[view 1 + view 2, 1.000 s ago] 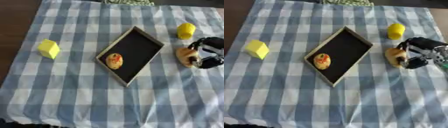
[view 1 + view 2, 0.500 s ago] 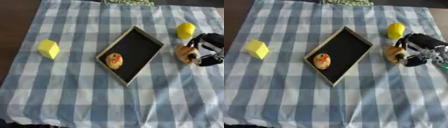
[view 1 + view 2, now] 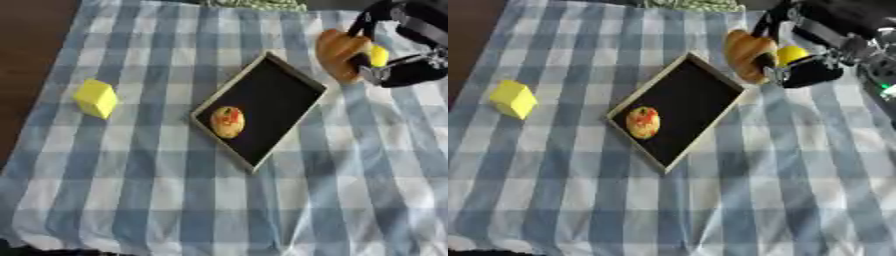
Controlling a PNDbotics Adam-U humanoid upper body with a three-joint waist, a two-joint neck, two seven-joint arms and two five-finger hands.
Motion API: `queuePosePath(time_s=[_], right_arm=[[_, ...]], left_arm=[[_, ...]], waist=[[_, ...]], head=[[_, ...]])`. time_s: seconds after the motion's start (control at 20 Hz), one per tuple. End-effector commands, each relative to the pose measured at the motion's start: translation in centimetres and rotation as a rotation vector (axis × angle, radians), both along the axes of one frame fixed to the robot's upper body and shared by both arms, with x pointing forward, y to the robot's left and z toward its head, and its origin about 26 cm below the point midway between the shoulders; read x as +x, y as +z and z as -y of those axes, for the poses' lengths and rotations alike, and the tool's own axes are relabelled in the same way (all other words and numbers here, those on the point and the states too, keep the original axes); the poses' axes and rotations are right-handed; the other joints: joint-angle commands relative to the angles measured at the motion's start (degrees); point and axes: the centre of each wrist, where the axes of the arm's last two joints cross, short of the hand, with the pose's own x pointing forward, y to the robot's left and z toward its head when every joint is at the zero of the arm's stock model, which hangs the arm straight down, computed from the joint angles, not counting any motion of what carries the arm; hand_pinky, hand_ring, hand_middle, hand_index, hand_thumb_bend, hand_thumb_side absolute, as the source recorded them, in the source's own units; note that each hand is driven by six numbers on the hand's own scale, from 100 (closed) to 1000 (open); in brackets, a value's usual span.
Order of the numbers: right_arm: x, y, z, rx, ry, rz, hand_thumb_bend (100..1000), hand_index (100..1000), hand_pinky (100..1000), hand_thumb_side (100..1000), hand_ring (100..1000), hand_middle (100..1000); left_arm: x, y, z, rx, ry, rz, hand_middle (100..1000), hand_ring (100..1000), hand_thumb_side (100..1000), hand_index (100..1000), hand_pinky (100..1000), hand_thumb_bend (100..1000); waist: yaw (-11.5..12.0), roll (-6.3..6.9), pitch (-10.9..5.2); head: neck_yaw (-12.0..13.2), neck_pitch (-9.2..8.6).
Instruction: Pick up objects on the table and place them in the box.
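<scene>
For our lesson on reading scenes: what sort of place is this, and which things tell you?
Probably a staged tabletop for robot practice: a blue checked cloth, a shallow black box with a toy-like fruit, and a yellow block.

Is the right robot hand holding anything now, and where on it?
Yes: right robot hand holds the orange-brown bread-like item, fingers curled round its right side.

Both eye views look steeply down from the robot's head onto the checked tablecloth (image 3: 131,200), sharing the box (image 3: 289,95) mid-cloth, the right eye view shifted slightly sideways, far cloth edge at top.
</scene>
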Motion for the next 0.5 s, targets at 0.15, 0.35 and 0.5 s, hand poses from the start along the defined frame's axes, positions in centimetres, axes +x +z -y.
queuePosePath(time_s=[0.15,0.35,0.5], right_arm=[[-1.0,2.0,-0.5,0.029,0.033,-0.019,100,645,881,135,828,450],[0.8,1.1,-2.6,0.023,0.059,-0.089,100,647,879,147,830,457],[2.5,-0.5,-4.8,-0.010,0.058,-0.173,100,652,878,156,831,468]], left_arm=[[0.0,0.9,-0.2,0.026,-0.003,0.020,619,807,686,773,748,100],[0.2,0.9,0.3,0.018,-0.032,0.019,619,808,686,773,748,100],[0.2,0.9,0.2,0.015,-0.030,0.021,619,809,686,774,748,100]], waist=[[-0.1,0.29,-0.90],[1.6,0.07,-0.80],[1.6,0.05,-0.74]], head=[[-0.2,0.24],[-1.7,0.24],[-1.6,0.24]])
